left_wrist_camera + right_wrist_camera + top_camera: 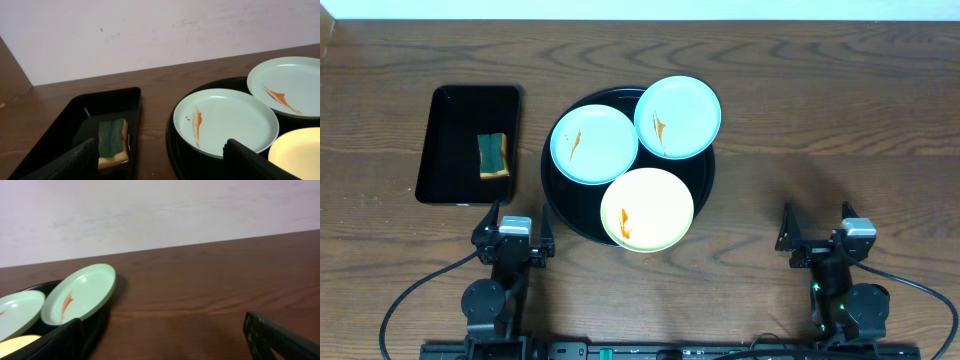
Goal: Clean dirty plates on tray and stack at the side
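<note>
The round black tray [705, 185] holds three plates. A pale blue-green plate [595, 144] lies at its left, a second blue-green plate [677, 116] overlaps the rim at the back right, and a pale yellow plate [647, 208] lies at the front. Each has an orange sauce smear. In the left wrist view the left plate [225, 120], the back plate [290, 85] and the yellow plate [297, 152] show on the tray [175, 150]. My left gripper [516, 228] is open and empty near the front edge. My right gripper [817, 228] is open and empty, right of the tray.
A rectangular black tray [455, 150] at the left holds a green and yellow sponge [493, 155], which also shows in the left wrist view [112, 142]. Bare brown wooden table [820, 130] lies to the right of the round tray.
</note>
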